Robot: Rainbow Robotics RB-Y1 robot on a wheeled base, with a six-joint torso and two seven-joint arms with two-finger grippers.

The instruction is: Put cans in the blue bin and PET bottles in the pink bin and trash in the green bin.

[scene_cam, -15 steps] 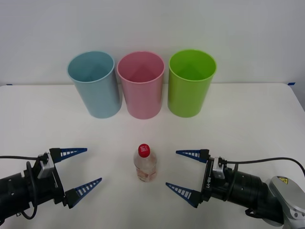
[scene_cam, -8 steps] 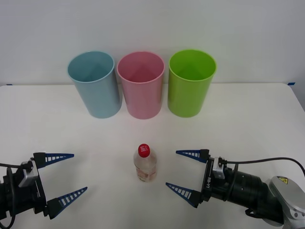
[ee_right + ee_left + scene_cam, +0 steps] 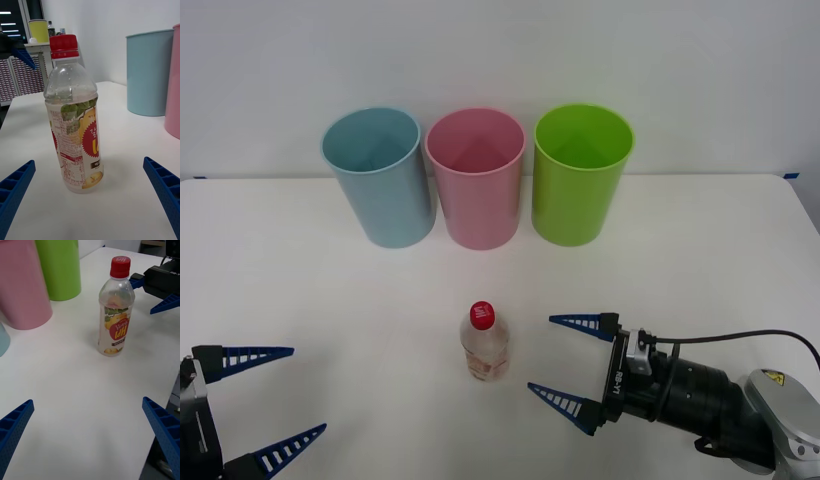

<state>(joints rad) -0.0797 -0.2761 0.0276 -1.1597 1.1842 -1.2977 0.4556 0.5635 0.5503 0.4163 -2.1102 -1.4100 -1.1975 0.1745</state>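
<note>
The left gripper (image 3: 260, 400) sits at the lower left corner of the front view, its two blue ribbed fingers spread wide and pointing toward the frame's centre; the arm behind it is cut off by the frame edge. The right gripper (image 3: 565, 361) sits at lower centre-right, fingers equally spread and pointing left. Its black wrist and arm run off toward the lower right corner.

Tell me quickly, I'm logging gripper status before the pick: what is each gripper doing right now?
Left gripper: open, holding nothing, at the table's near left corner.
Right gripper: open, holding nothing, beside the small clear plastic red-capped bottle.
</note>
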